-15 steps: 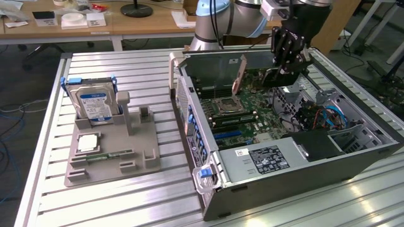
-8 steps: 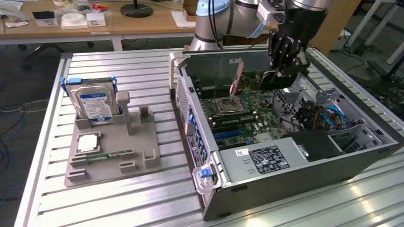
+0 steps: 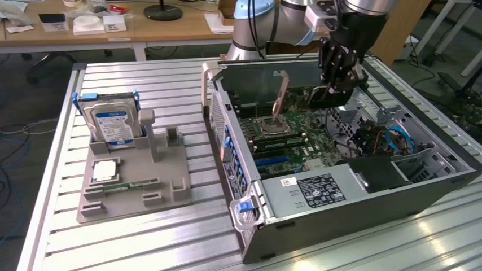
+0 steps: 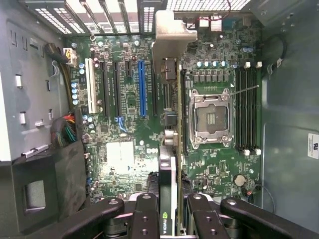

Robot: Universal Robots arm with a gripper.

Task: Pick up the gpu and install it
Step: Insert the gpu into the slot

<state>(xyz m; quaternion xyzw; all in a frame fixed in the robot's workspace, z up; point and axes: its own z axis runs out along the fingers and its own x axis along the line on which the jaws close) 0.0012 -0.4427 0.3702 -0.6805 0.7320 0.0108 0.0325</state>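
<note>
The gpu [image 4: 168, 174] appears edge-on in the wrist view, a thin dark card with a green logo near my fingers and its silver end bracket [image 4: 172, 35] toward the case's slotted rear wall. My gripper [image 4: 169, 219] is shut on it, one finger [image 4: 144, 216] on each flat side. In the exterior view the gripper [image 3: 337, 84] reaches down into the open computer case [image 3: 249, 141], with the black gpu [image 3: 328, 97] below it over the motherboard [image 3: 279, 141]. The card hangs between the blue expansion slot [image 4: 142, 87] and the CPU socket [image 4: 209, 117]. I cannot tell whether it touches the board.
A grey fixture [image 3: 128, 180] on the slatted table at the exterior view's left holds a silver hard drive [image 3: 112, 121] and a green memory stick [image 3: 124, 185]. Inside the case are a power supply [image 3: 320, 189], cable bundles [image 3: 384, 141] and memory slots [image 4: 246, 112].
</note>
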